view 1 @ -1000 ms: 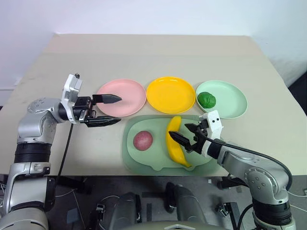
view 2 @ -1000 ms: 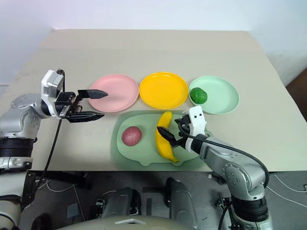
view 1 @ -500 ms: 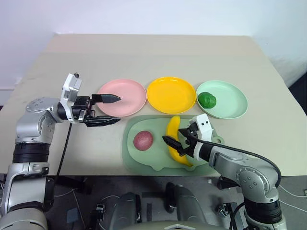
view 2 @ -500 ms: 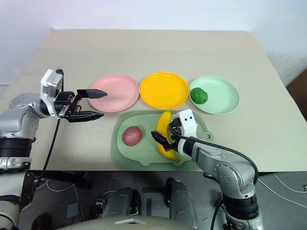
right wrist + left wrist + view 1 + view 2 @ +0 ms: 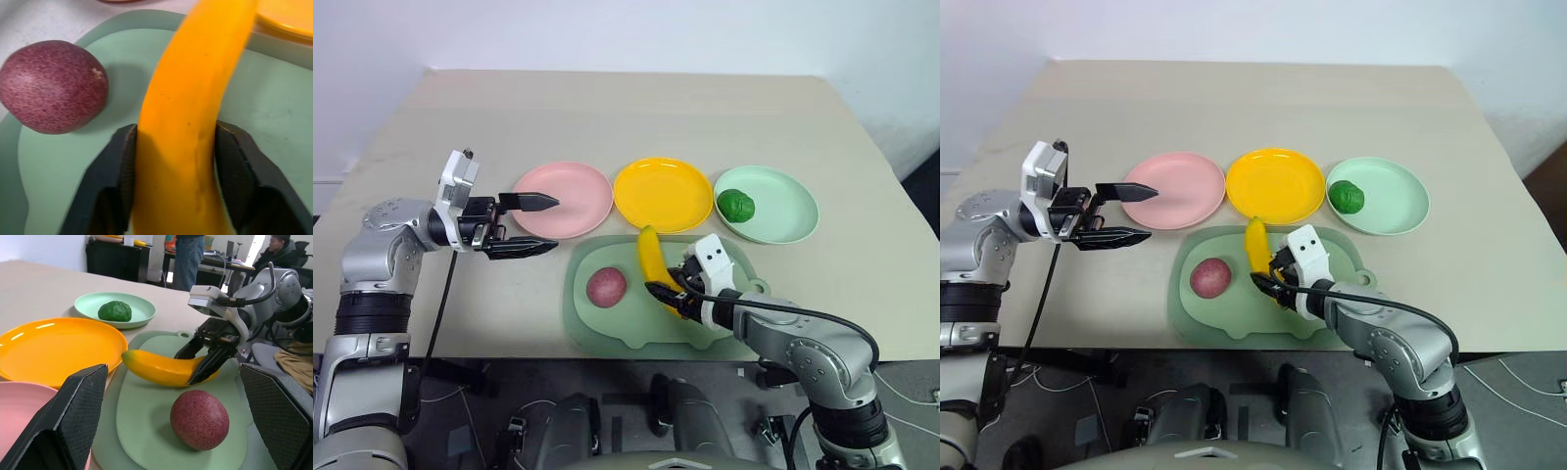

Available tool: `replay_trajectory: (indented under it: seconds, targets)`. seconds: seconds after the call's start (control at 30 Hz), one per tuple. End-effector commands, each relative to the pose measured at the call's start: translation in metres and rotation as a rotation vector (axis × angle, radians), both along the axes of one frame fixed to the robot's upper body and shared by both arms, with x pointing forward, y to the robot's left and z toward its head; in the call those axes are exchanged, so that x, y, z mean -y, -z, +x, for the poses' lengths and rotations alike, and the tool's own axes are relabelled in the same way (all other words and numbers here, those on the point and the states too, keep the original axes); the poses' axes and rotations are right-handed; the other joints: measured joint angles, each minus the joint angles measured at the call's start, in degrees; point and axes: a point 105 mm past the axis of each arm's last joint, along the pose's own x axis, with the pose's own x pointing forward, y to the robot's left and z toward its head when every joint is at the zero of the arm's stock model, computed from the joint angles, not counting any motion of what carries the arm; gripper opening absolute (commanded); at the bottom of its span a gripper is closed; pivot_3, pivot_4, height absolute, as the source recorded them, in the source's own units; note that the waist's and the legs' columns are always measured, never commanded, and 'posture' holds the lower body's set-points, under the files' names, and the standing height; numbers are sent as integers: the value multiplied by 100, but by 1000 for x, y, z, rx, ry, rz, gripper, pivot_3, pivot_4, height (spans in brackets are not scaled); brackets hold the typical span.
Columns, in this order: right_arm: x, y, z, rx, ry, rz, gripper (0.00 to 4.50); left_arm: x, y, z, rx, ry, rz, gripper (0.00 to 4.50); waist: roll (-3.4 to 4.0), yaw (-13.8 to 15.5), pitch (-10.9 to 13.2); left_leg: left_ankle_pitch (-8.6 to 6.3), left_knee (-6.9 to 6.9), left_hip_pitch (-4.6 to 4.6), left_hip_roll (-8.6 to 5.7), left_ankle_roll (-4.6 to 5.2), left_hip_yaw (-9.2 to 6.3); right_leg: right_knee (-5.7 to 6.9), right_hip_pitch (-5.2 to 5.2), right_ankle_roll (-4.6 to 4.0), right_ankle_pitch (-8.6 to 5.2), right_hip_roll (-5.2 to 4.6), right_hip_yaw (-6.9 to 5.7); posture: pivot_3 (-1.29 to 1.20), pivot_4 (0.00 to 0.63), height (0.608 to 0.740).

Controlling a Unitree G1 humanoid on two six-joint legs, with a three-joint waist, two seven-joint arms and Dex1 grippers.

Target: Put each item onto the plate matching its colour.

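Observation:
My right gripper is shut on the near end of the long yellow banana, and its black fingers press on both sides. The banana's far tip points at the yellow plate and reaches its near rim. The reddish-purple fruit lies on the pale green mat, left of the banana. The dark green fruit sits on the mint green plate. My left gripper hovers open at the pink plate's left edge, holding nothing.
The three plates stand in a row across the middle of the beige table, with the mat just in front of them near the table's front edge. Bare tabletop lies behind the plates and to either side.
My right gripper has closed on the banana. It moved left with the banana, whose far tip swung left toward the yellow plate. The left arm kept still.

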Motion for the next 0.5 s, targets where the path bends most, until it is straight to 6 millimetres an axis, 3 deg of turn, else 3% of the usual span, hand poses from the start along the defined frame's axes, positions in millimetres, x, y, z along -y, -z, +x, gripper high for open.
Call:
replay_trajectory:
  seconds: [0.03, 0.17, 0.4, 0.5]
  targets:
    - [2, -6, 0, 16, -7, 32, 1859, -2, -11, -3, 47, 0, 4, 4500, 0, -2, 0, 0, 0, 0, 0, 0, 0, 0, -1, 0, 0, 0, 0, 0, 150, 704]
    - [1, -20, 3, 69, -17, 84, 1859, -3, -9, -3, 43, -2, 0, 4500, 1, -6, 0, 0, -1, -2, 0, -1, 1, 0, -3, 0, 0, 1, 0, 0, 150, 704]
    - [5, -66, 38, 138, 86, 320, 1859, -3, -8, -3, 39, -2, -2, 4500, 2, -12, 1, 2, -2, -3, 1, -3, 2, 1, -6, 0, 0, 3, 0, 0, 150, 704]
    - [10, -75, 53, 163, 144, 320, 1859, -3, -9, -3, 40, -3, -4, 4500, 2, -8, 1, 13, -2, -4, 1, -23, 3, 2, -6, 0, 0, 3, 0, 0, 150, 704]
